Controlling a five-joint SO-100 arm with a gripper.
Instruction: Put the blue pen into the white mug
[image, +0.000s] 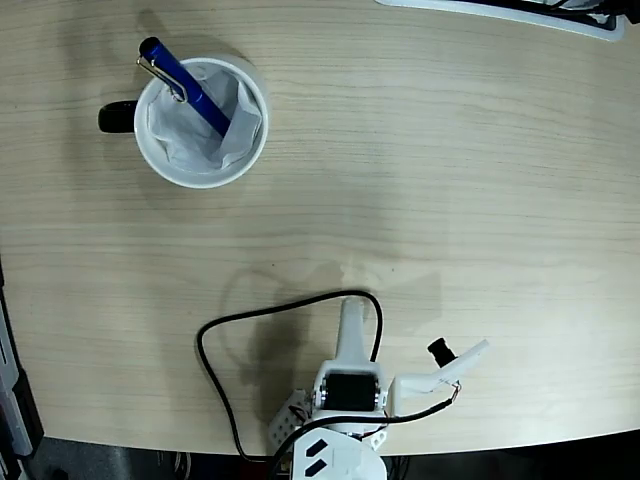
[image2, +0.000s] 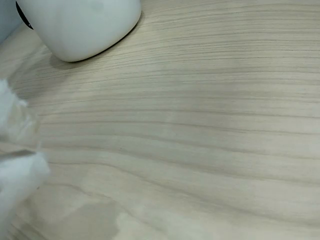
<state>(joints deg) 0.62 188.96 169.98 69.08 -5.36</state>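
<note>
The claw (image: 455, 368) is seen in the fixed view at the bottom edge of the table (image: 430, 180), folded back near the arm's base (image: 345, 400) and well apart from the mug; nothing is held in it, and its fingers are closed. In the wrist view, only a blurred white part of the claw (image2: 15, 170) is visible at the left edge. No brand, label or writing can be read on any item. One blue pen (image: 185, 88), one white mug (image: 201, 122) and one black cable (image: 270, 320) are counted. The blue pen is located inside the white mug, leaning on the rim at the upper left; its long axis is tilted, with the capped end and silver clip pointed up and to the upper left, and the lower end buried in the white paper lining. The mug's black handle is directed to the left. In the wrist view, the mug's rounded white wall (image2: 80, 25) is seen at the top left.
</note>
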